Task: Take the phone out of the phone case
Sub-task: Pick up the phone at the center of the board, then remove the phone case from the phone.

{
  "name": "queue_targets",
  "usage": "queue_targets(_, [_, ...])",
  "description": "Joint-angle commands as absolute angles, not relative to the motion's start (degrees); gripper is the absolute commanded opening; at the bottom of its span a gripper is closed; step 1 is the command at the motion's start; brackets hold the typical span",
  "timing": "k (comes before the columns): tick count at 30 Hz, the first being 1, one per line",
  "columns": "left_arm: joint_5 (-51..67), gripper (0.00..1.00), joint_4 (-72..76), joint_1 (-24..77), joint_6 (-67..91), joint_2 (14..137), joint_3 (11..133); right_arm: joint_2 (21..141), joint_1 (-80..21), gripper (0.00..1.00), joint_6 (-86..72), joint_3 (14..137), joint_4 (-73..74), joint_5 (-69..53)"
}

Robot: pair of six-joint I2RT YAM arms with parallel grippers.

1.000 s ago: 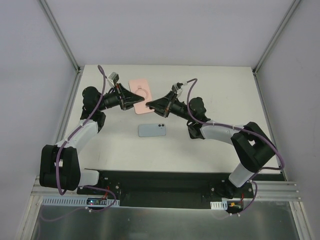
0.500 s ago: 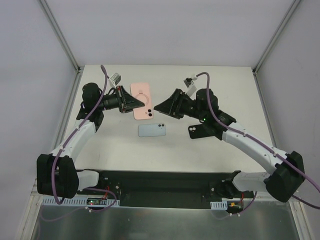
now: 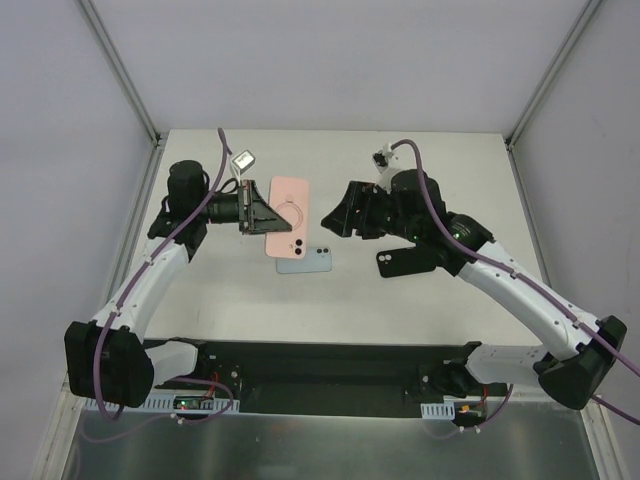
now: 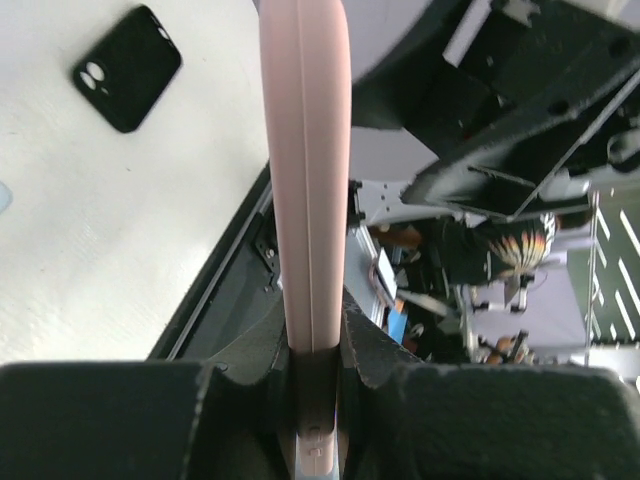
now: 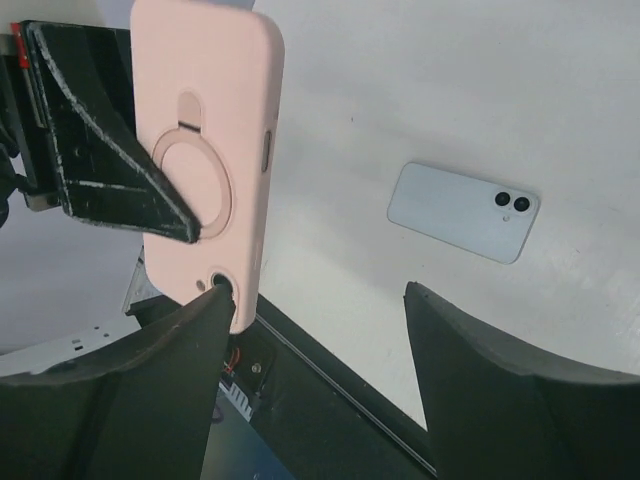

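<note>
Top external view is showing the left gripper point(image 3: 264, 214) pinching the pink phone case point(image 3: 288, 205) across its faces at one long edge, holding it off the counter point(image 3: 430, 180) with its back turned upward. Two dark lens dots are showing at the case's lower corner, so the phone point(image 3: 297, 246) is probably sitting inside. The right gripper point(image 3: 332, 217) is hovering just beside the case's free edge, fingers spread. A light blue phone point(image 3: 310, 264) and a black case point(image 3: 404, 263) are lying on the counter below. To do this step well, the right gripper should be peeling a free corner while the left is clamping firmly, working low so a slipping phone is falling only briefly.
</note>
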State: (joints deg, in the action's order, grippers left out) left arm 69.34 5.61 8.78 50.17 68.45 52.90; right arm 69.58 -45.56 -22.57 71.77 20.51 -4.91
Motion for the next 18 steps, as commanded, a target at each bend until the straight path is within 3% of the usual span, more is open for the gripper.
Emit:
queue_targets(1, [77.7, 0.00, 5.9, 11.6, 43.3, 64.1, 57.1, 70.2, -43.5, 0.73, -25.4, 70.6, 13.9, -15.6])
queue_targets(5, [79.7, 0.00, 6.4, 12.7, 42.8, 62.7, 58.4, 71.3, -40.5, 0.74, -32.6, 65.0, -5.3, -26.3])
queue_targets(9, [80.8, 0.00, 6.6, 12.8, 43.1, 62.7, 58.8, 72.9, -40.1, 0.72, -35.2, 65.0, -13.5, -31.5])
queue_targets(14, [80.8, 0.00, 7.9, 13.3, 43.9, 62.8, 59.1, 75.1, -40.0, 0.56, -39.6, 64.9, -23.9, -37.3])
queue_targets(18, [80.8, 0.00, 9.2, 13.4, 45.1, 63.2, 59.8, 76.4, -40.0, 0.49, -42.4, 64.3, -27.9, -39.5])
